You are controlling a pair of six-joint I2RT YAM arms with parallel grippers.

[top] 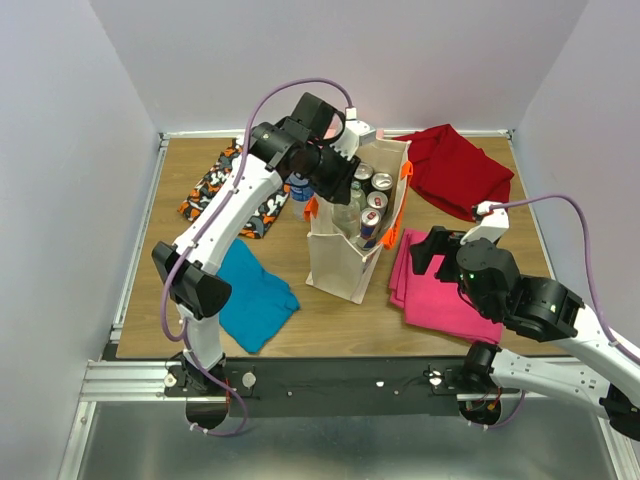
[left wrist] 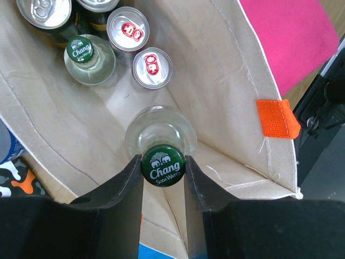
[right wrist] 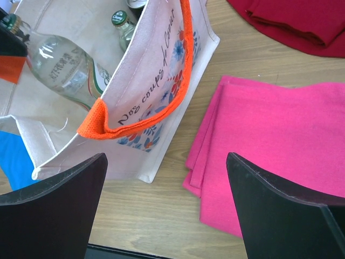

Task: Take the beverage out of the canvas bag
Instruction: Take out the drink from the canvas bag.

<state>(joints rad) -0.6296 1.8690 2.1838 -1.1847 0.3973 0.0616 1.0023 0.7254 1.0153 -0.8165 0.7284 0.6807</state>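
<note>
Clamping the green cap point(left wrist: 163, 168) of the soda bottle point(left wrist: 160, 129) inside the canvas bag point(left wrist: 232, 81), the left gripper point(left wrist: 163, 162) seems set to lift straight up; the right gripper point(right wrist: 167, 178) hangs wide open nearby

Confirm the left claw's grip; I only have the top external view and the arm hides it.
Observer: The left wrist view shows the left claw shut on the green Chang cap of a clear glass bottle inside the canvas bag.
Operator: Report the right claw.
Observer: The right wrist view shows the right claw open and empty, facing the bag's printed side, with the pink cloth beside it.
Operator: Check the bottle's posture.
Observer: In the right wrist view it appears to lean rather than stand upright.
</note>
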